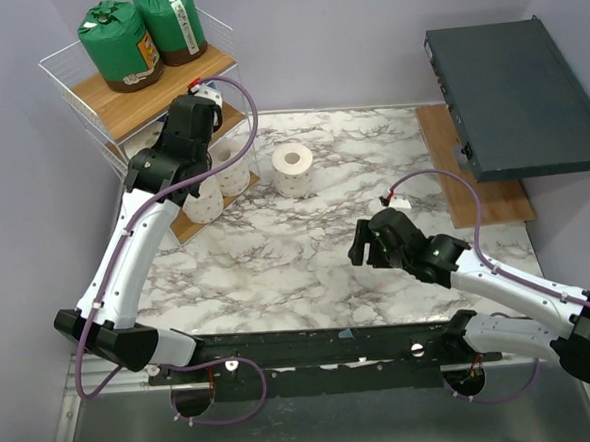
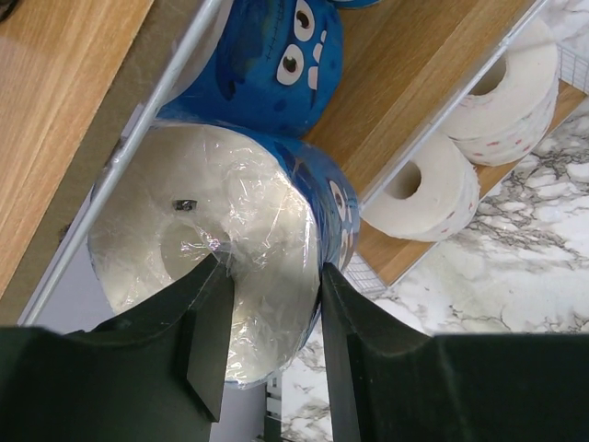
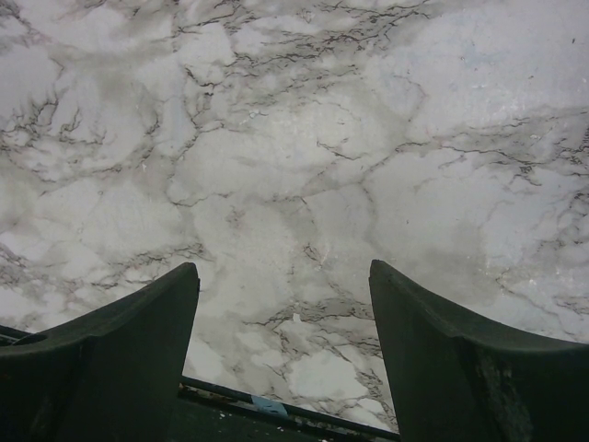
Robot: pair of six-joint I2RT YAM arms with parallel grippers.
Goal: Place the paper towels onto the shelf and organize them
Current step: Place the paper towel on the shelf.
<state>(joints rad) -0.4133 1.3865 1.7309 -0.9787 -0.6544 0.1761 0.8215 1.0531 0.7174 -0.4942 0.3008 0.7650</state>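
From above, your left gripper is deep in the middle tier of the shelf. The wrist hides its fingers, so you cannot tell their state here. Above them, 2 green rolls stand on the top board. Below them, white rolls sit on the bottom board, and 1 loose white roll waits well apart on the marble table. The room is tight: a lilac wall stands close behind the shelf, and a dark grey flat box sits far off to the right.

In the left wrist view, the fingers are parting in front of a blue-printed roll, 1 at its core and 1 by its wrapped side. A second blue roll lies just beyond the fingertips, touching it. The shelf's wire runs just left of them. Whether this roll already rests on a board is hidden. You should seat it fully first because the wrap looks slick. Back straight out and keep off the wire.

In the right wrist view, your right gripper has its fingers wide apart with nothing between them. Only bare marble lies beneath, smooth and level.
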